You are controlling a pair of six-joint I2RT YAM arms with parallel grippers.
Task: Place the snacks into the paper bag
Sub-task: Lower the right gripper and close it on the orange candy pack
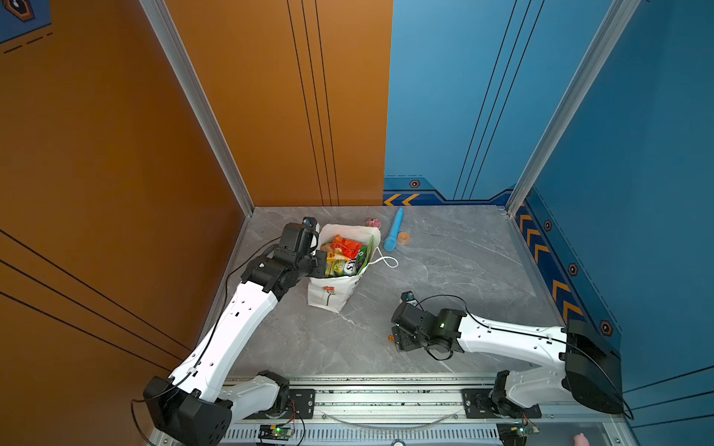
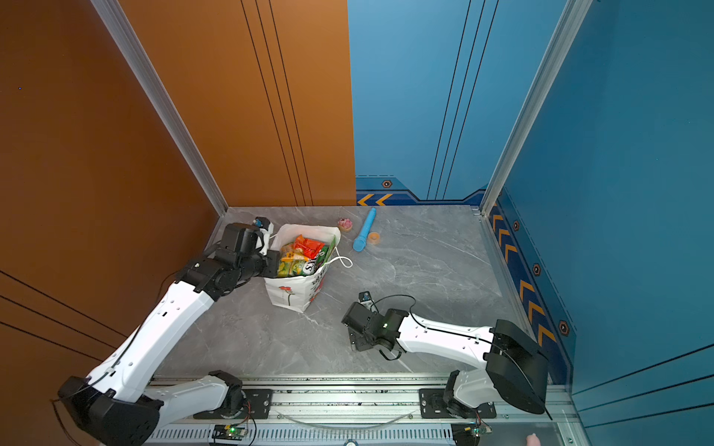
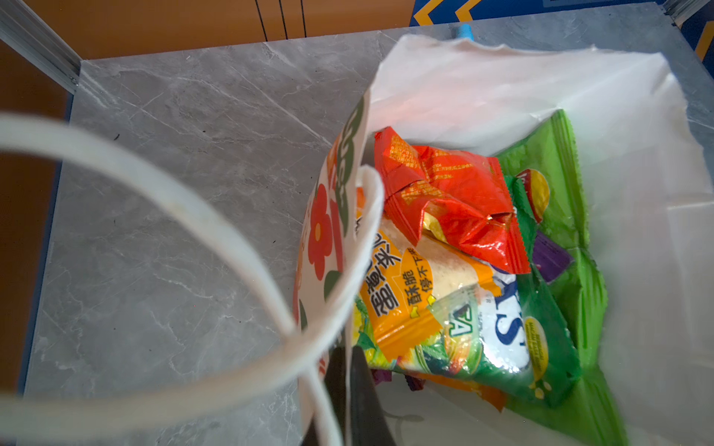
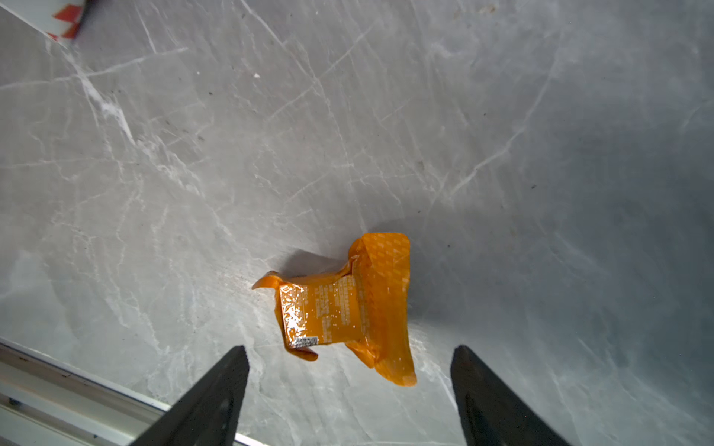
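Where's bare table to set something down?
Widest bare patch: table right of paper bag, between blue tube and right arm. Also the front strip between bag and rail. Crowded: back edge (pink toy, tube, orange ring), bag's left side with left gripper clamped on, orange packet under open right gripper.

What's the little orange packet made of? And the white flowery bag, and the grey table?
The small crinkled orange packet is probably thin plastic film, glossy: it glints and holds sharp creases. The white bag with red flowers looks like paper, matte and softly wrinkled, with fold lines showing. The grey table looks like marble with pale veins, smooth, though it may be just a printed surface.
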